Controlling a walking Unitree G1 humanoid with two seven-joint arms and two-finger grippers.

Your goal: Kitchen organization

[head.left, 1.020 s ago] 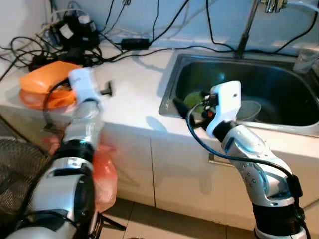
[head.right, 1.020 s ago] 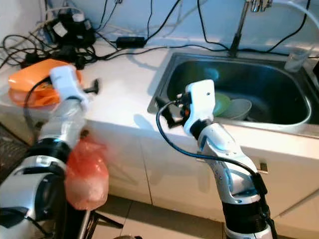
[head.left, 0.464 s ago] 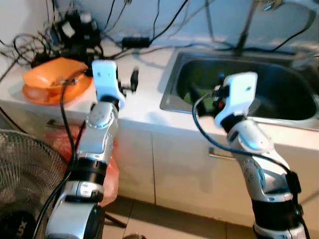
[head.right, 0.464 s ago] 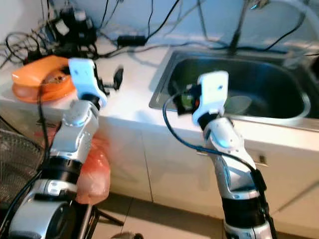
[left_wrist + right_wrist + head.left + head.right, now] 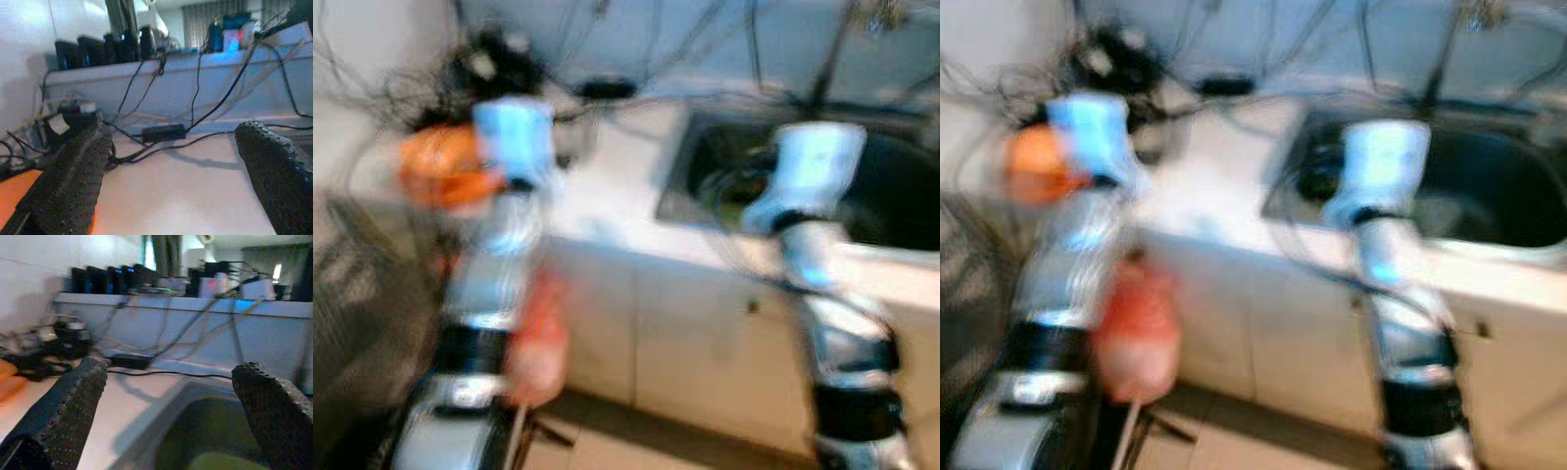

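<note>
Steel kitchen sink (image 5: 677,186), a dark sunken basin set into a white countertop (image 5: 607,196), lies at the far right of the scene, and the head views are so smeared by motion that its inside reads only as a dark hollow with a greenish patch at its near-left corner. In the right wrist view the basin's rim (image 5: 146,440) shows more sharply, with a pale green rounded thing (image 5: 220,462) low inside it; what that thing is cannot be told. The right gripper (image 5: 168,416) hangs over the near-left edge of the sink, its two black studded fingers (image 5: 63,416) spread wide with nothing between them. The left gripper (image 5: 168,171) is held above the countertop to the left of the sink, its fingers (image 5: 68,181) likewise parted wide and empty. Just left of the left arm an orange rounded object (image 5: 440,166) sits on the counter, too blurred to tell its make. Beyond both grippers, along the far wall, black cables (image 5: 205,103) trail over the counter, with a black rectangular power adapter (image 5: 164,132) lying among them and a dark tangle of plugs (image 5: 68,120) at the far left. A reddish-orange plastic bag (image 5: 1136,328) hangs in front of the white cabinet doors (image 5: 656,343), beside the left arm.
</note>
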